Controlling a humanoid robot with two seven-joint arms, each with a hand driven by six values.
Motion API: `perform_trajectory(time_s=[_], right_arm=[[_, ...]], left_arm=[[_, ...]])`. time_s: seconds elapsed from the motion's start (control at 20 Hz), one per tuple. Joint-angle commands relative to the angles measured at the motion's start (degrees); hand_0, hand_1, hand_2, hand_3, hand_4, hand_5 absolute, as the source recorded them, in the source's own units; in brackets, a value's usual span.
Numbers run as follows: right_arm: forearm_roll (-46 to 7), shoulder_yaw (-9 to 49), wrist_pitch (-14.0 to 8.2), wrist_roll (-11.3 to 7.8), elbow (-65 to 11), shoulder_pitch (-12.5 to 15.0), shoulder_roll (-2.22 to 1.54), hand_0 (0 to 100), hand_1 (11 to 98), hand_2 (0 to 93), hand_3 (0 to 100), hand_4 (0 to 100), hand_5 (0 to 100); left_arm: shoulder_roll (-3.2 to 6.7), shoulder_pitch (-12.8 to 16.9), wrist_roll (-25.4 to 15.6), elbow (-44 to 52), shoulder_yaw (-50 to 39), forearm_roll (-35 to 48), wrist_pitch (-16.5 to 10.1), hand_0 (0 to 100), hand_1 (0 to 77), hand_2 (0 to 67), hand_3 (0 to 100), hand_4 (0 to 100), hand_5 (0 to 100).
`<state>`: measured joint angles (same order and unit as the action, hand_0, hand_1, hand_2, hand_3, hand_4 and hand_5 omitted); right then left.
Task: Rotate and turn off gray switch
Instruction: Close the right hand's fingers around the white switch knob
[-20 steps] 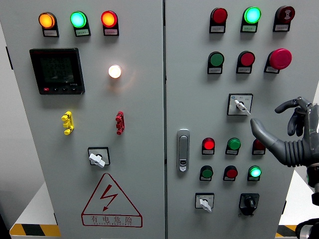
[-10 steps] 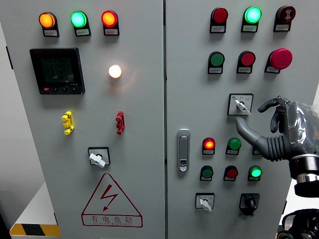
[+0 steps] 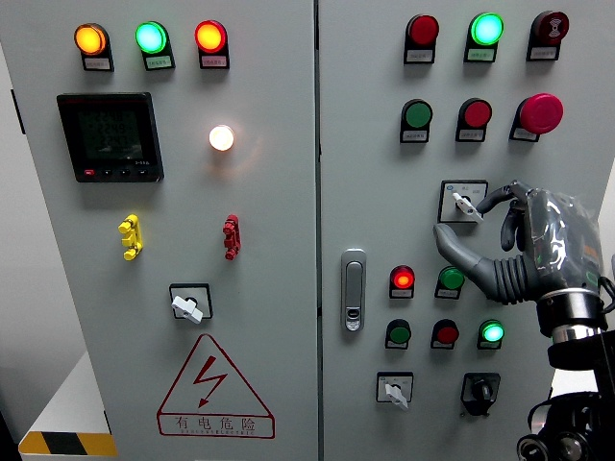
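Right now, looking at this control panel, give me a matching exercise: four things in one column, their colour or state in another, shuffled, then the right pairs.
Things:
1. gray rotary switch
2. mushroom button
3. door handle
4. warning triangle

States:
A. red outline, lightning bolt
B. silver, on the right door beside the seam
C. right hand reaching at it
D. large, magenta-red, top right

Pairs: 1-C, 2-D, 3-B, 4-A

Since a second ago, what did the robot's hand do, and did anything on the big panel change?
The right hand moved left across the panel toward the gray switch. Its curled fingers now sit right beside the switch's handle, the thumb stretched out below; a firm grasp cannot be confirmed. The switch handle points the same way as before. The lamps, the other switches and the door handle look unchanged. The left hand is out of view.
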<state>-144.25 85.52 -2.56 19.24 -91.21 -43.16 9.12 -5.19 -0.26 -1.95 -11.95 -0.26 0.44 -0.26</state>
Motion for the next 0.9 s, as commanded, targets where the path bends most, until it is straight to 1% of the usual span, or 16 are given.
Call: perform_trajectory(time_s=[0.0, 0.1, 0.15, 0.2, 0.25, 0.4, 0.45, 0.5, 0.85], right_arm=[[0.0, 0.0, 0.0, -0.08, 0.9, -0.5, 0.02, 0, 45.8, 59.6, 100, 100, 100], [0.0, 0.0, 0.0, -0.08, 1.3, -1.0, 0.02, 0, 47.0, 60.8, 100, 100, 100], [0.0, 0.0, 0.0, -0.08, 1.5, -1.3, 0.11, 0, 47.5, 61.0, 100, 100, 100], [-0.1, -0.3, 0.0, -0.08, 1.7, -1.5, 0.02, 0, 47.9, 61.0, 100, 100, 100], [-0.1, -0.3, 0.0, -0.08, 2.1, -1.8, 0.11, 0, 47.9, 61.1, 100, 100, 100], [-0.1, -0.3, 0.0, -0.08, 3.0, -2.5, 0.11, 0, 46.2, 61.7, 100, 100, 100], [-0.1, -0.3, 0.0, -0.17, 3.3, -2.8, 0.20, 0, 45.7, 61.7, 100, 100, 100], [-0.2, -0.3, 0.0, -0.17, 3.5, -3.0, 0.20, 0, 45.5, 61.7, 100, 100, 100], [-1.4, -0.1, -0.1, -0.17, 3.6, -2.9, 0.20, 0, 43.3, 61.9, 100, 100, 100]], left_arm=[[0.01, 0.0, -0.1, 0.0, 0.0, 0.0, 0.0, 0, 0.0, 12.7, 18, 9, 12], [0.01, 0.0, 0.0, -0.1, 0.0, 0.0, 0.0, 0, 0.0, 12.6, 18, 9, 12], [-0.08, 0.0, -0.1, 0.0, 0.0, 0.0, 0.0, 0, 0.0, 12.6, 18, 9, 12], [0.01, 0.0, 0.0, 0.0, 0.0, 0.0, 0.0, 0, 0.0, 12.6, 18, 9, 12], [0.01, 0.0, -0.1, 0.0, 0.0, 0.0, 0.0, 0, 0.0, 12.6, 18, 9, 12], [0.01, 0.0, 0.0, 0.0, 0.0, 0.0, 0.0, 0, 0.0, 12.6, 18, 9, 12], [0.01, 0.0, 0.0, 0.0, 0.0, 0.0, 0.0, 0, 0.0, 12.6, 18, 9, 12], [0.01, 0.0, 0.0, 0.0, 0.0, 0.0, 0.0, 0, 0.0, 12.6, 18, 9, 12], [0.01, 0.0, -0.1, 0.0, 0.0, 0.0, 0.0, 0, 0.0, 12.6, 18, 9, 12]])
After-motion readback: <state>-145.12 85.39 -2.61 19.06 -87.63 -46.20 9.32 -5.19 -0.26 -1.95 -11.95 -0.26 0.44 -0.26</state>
